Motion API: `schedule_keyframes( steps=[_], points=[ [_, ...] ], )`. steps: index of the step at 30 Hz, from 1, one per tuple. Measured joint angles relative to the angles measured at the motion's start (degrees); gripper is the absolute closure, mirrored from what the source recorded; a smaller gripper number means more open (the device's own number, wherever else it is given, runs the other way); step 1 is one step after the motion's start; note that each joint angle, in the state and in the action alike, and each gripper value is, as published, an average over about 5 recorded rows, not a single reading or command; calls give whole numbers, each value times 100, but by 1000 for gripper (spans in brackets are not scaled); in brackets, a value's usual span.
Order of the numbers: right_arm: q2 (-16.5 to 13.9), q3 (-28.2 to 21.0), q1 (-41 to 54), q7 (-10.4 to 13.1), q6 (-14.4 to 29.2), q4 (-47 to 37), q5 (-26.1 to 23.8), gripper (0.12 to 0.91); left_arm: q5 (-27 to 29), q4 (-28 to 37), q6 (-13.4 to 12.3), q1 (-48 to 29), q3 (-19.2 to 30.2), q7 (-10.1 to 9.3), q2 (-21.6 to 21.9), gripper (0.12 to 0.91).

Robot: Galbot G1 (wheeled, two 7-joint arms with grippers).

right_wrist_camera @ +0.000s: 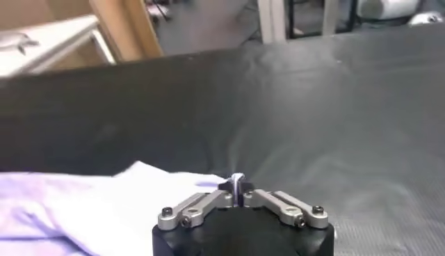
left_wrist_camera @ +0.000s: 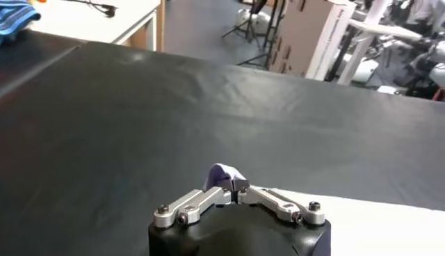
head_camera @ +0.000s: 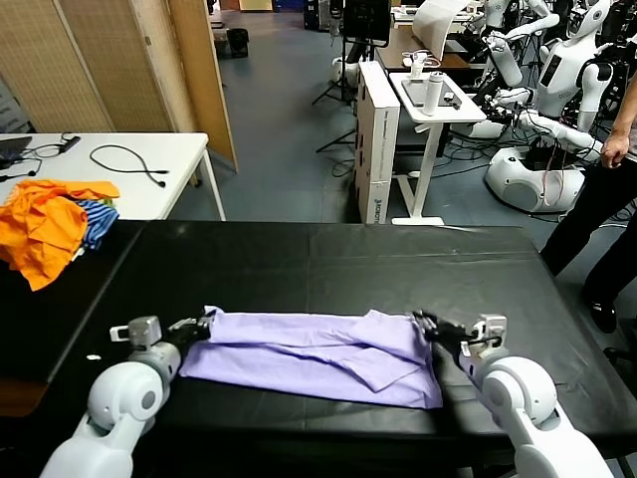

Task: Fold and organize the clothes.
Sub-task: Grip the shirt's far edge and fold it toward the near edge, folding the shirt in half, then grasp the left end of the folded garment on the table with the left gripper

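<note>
The pale lavender T-shirt [head_camera: 318, 357] lies folded in a long band across the near part of the black table [head_camera: 328, 264]. My left gripper [head_camera: 204, 326] is opening at its left end; a small fold of lavender fabric [left_wrist_camera: 224, 174] sticks up between the fingers. My right gripper [head_camera: 426, 326] is opening at its right end, with a thin edge of the shirt [right_wrist_camera: 237, 182] between the fingers and more of the shirt [right_wrist_camera: 104, 202] spreading beside it. Both grippers sit low, close to the table.
A heap of orange and blue-striped garments [head_camera: 55, 224] lies at the table's far left corner. A white table [head_camera: 109, 164] with a cable stands behind it. A person [head_camera: 607, 189] stands at the far right beside other robots.
</note>
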Motion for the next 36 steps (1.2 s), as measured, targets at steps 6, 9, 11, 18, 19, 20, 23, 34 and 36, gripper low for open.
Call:
schedule_keyframes(
  steps=[6, 9, 11, 18, 19, 20, 23, 34, 36],
  points=[
    [-190, 178, -197, 27, 61, 275, 138, 125, -561, -247, 280, 188, -219, -94, 250, 179],
    [-268, 313, -339, 24, 72, 426, 217, 119, -946, -338, 364, 323, -354, -167, 404, 130],
    [-288, 402, -430, 19, 76, 515, 238, 119, -1187, -351, 369, 406, -440, -221, 492, 125],
    [-272, 554, -616, 13, 81, 675, 233, 118, -1535, -360, 372, 550, -591, -241, 559, 123],
    [-271, 561, -623, 12, 81, 681, 233, 118, -1568, -369, 372, 569, -602, -238, 554, 123],
    [-271, 568, -627, 12, 81, 685, 232, 118, -1593, -379, 372, 587, -612, -234, 550, 123],
    [-271, 578, -635, 11, 80, 688, 232, 118, -1627, -392, 373, 645, -654, -217, 537, 123],
    [-244, 554, -640, 11, 68, 680, 228, 118, -1639, -344, 373, 831, -785, -119, 431, 126],
    [-243, 558, -645, 11, 67, 680, 228, 118, -1630, -344, 373, 840, -774, -102, 405, 142]
  ],
)
